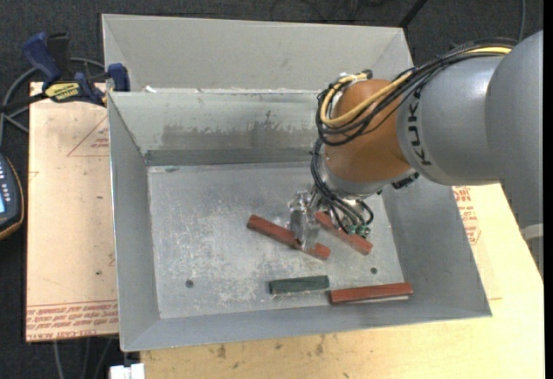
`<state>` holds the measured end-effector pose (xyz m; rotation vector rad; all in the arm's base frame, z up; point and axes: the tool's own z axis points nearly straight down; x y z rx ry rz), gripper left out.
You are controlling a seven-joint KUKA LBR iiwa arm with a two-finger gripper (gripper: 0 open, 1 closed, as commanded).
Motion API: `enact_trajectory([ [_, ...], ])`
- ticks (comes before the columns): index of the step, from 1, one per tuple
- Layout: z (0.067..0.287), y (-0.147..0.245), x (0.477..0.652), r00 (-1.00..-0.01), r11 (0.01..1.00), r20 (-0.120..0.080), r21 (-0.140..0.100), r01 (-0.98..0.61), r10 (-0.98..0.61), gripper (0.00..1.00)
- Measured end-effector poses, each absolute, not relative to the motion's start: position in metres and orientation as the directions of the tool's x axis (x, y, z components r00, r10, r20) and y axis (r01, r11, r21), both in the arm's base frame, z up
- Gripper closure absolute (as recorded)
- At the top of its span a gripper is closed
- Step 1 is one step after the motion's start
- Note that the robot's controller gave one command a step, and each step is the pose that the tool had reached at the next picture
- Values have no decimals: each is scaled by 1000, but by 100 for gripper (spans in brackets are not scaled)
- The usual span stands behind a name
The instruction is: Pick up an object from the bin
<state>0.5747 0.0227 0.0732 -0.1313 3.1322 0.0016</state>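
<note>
Camera view shows a long red-brown stick (275,231) lying aslant on the floor of the bin (130,222), right of centre, with the gripper (302,229) down over its right half; its opening and any hold cannot be told. A short red stick (347,236) lies just right, with a dark bar (298,285) and a red strip (370,292) nearer the front wall.

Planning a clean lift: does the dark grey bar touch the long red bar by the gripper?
Apart. The camera view shows bare bin floor between the dark grey bar and the long red bar.
</note>
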Motion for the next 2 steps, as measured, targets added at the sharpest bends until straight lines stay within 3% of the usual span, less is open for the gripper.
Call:
enact_trajectory([
  [1,72,23,574,-996,996,-7,2,-84,-84,0],
  [2,122,-63,604,-1000,1000,-10,-3,24,24,0],
])
